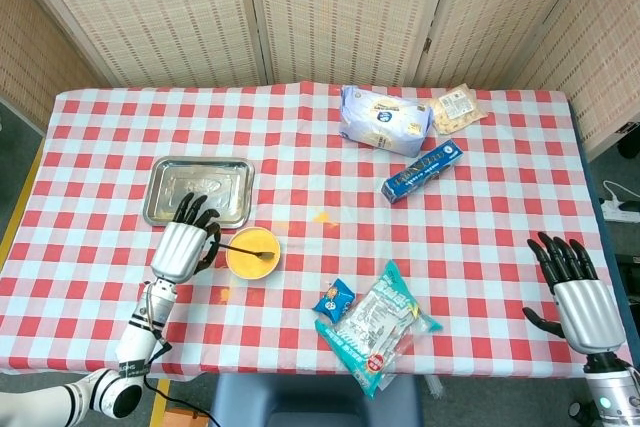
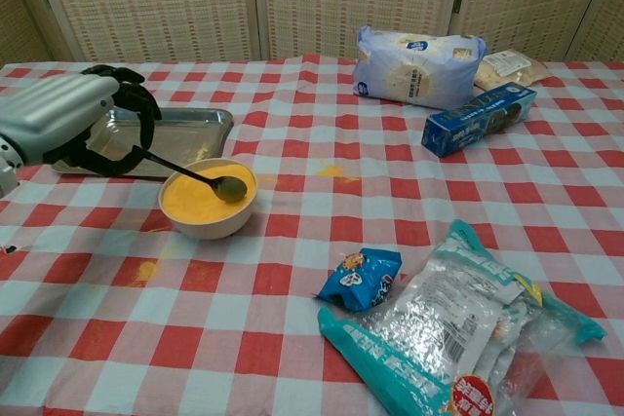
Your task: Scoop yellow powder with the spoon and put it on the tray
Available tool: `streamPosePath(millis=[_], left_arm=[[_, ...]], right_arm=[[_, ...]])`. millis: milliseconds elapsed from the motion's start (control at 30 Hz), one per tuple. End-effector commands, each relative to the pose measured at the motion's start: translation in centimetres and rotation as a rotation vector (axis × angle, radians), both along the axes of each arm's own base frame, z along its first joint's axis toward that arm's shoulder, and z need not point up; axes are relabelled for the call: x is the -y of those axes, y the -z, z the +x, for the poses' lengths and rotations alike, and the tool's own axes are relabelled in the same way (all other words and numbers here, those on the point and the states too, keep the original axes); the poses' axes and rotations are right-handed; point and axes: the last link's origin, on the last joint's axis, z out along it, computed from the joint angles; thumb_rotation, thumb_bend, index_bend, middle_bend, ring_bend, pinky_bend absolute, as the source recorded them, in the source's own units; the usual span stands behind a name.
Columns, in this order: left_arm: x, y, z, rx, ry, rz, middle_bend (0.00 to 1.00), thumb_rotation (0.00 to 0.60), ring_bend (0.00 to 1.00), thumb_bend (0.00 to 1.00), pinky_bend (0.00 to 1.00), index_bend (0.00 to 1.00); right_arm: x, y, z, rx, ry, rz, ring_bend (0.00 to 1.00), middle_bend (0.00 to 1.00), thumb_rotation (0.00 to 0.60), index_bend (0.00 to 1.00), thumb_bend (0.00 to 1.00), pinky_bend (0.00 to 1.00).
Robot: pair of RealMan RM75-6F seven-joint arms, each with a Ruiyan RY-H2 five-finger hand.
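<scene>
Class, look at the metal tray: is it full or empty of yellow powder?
Nearly empty. The tray shows bare metal in both views, with no heap; any faint traces are too small to tell. The powder sits in the bowl.

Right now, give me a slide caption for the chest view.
Left hand holds the spoon in the bowl of yellow powder, beside the metal tray.

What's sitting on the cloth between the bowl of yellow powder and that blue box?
Only a small yellow spill on the checked tablecloth; the rest of the stretch from the bowl to the blue box is bare. The head view shows it best.
</scene>
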Motion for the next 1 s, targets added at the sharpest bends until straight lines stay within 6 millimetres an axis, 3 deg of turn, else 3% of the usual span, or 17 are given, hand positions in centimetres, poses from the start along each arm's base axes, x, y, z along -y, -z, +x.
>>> streamPosePath(millis=[33, 267, 400, 767, 1000], left_arm=[[-1.7, 0.1, -0.5, -0.037, -0.022, 0.036, 0.29, 0.6, 0.07, 0.64, 0.03, 0.89], [-3.7, -0.4, -0.9, -0.076, -0.03, 0.088, 0.29, 0.6, 0.07, 0.64, 0.03, 0.89], [-3.8, -0.8, -1.1, -0.077, -0.024, 0.099, 0.29, 0.6, 0.07, 0.64, 0.03, 0.89], [0.2, -1.0, -0.6, -0.054, 0.025, 0.039, 0.29, 0.6, 0.07, 0.63, 0.03, 0.89], [1.1, 0.3, -0.7, -0.084, 0.017, 0.002, 0.29, 0.6, 0.07, 0.63, 0.03, 0.89]], right_arm=[[0.0, 0.0, 0.0, 0.001, 0.002, -0.001, 0.0, 0.0, 0.6, 0.0, 0.05, 0.0], [0.2, -0.1, -0.1, -0.003, 0.011, -0.003, 0.0, 0.0, 0.6, 0.0, 0.05, 0.0], [0.2, 0.0, -0.2, -0.005, 0.014, -0.001, 0.0, 0.0, 0.6, 0.0, 0.05, 0.0], [-0.3, 0.0, 0.2, 0.001, -0.007, 0.003, 0.0, 0.0, 0.6, 0.0, 0.05, 0.0], [-0.7, -0.2, 0.4, 0.008, -0.022, -0.001, 0.0, 0.0, 0.6, 0.0, 0.05, 0.0]])
